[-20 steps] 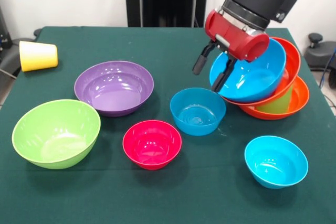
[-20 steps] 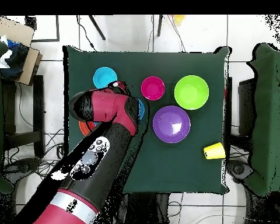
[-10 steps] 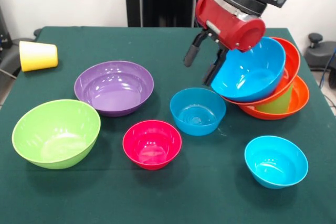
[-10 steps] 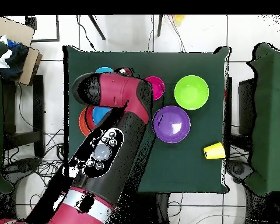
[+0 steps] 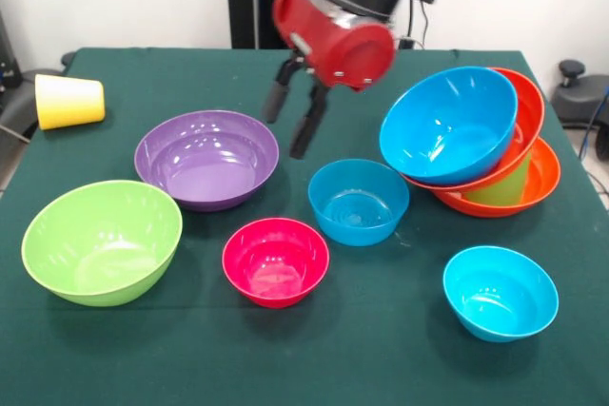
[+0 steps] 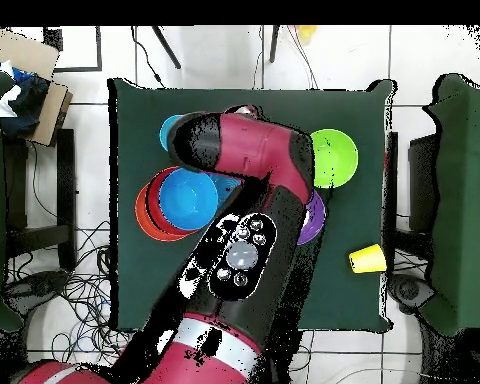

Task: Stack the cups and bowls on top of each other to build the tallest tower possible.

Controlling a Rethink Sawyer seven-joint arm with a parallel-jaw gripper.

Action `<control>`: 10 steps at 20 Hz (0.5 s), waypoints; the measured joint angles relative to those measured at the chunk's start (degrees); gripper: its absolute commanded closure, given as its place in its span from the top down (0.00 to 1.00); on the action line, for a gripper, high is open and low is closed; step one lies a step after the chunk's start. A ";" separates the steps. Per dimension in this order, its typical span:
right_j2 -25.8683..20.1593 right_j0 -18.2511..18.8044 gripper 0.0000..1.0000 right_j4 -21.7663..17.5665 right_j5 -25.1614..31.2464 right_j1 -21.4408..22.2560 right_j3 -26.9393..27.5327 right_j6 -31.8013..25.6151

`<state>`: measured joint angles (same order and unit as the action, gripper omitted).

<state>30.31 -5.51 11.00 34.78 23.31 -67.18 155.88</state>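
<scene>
So, the biggest thing on the table (image 5: 190, 368) is the tower (image 5: 481, 145) at the right side of the front view: two orange bowls (image 5: 533, 173) with what looks like a green cup (image 5: 504, 185) wedged between them, and a big blue bowl (image 5: 447, 125) on top, tipped hard toward the camera. The whole pile leans, so I'd guess anything added there has to go down gently.

Next down in size, the lime green bowl (image 5: 100, 240) sits at the front left and the purple bowl (image 5: 206, 157) just behind it. Then the smaller blue bowl (image 5: 358, 200) is in the middle, the pink-red bowl (image 5: 275, 260) in front of it, and the small cyan bowl (image 5: 500, 292) off at the front right. All of them are upright and apart from each other. The yellow cup (image 5: 68, 100) lies on its side way out at the far left corner.

The gripper (image 5: 292, 119) hangs in the air with its two fingers spread and nothing between them. It's between the purple bowl and the smaller blue bowl, above and a bit in front of both. The purple rim is just off to its left in the front view, the blue one down to its right. My guess is one of those two gets picked next, and either way it then has to travel right to reach the tower.
</scene>
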 measured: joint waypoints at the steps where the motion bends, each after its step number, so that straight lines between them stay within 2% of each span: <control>1: -0.31 0.46 1.00 -0.46 -0.14 0.16 0.00 0.00; 5: -1.51 2.17 1.00 -2.75 -0.62 0.78 -0.02 0.00; 10: -2.28 2.29 1.00 -4.81 -0.63 1.15 -0.01 0.00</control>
<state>28.03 -3.22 6.19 34.15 24.46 -67.19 155.88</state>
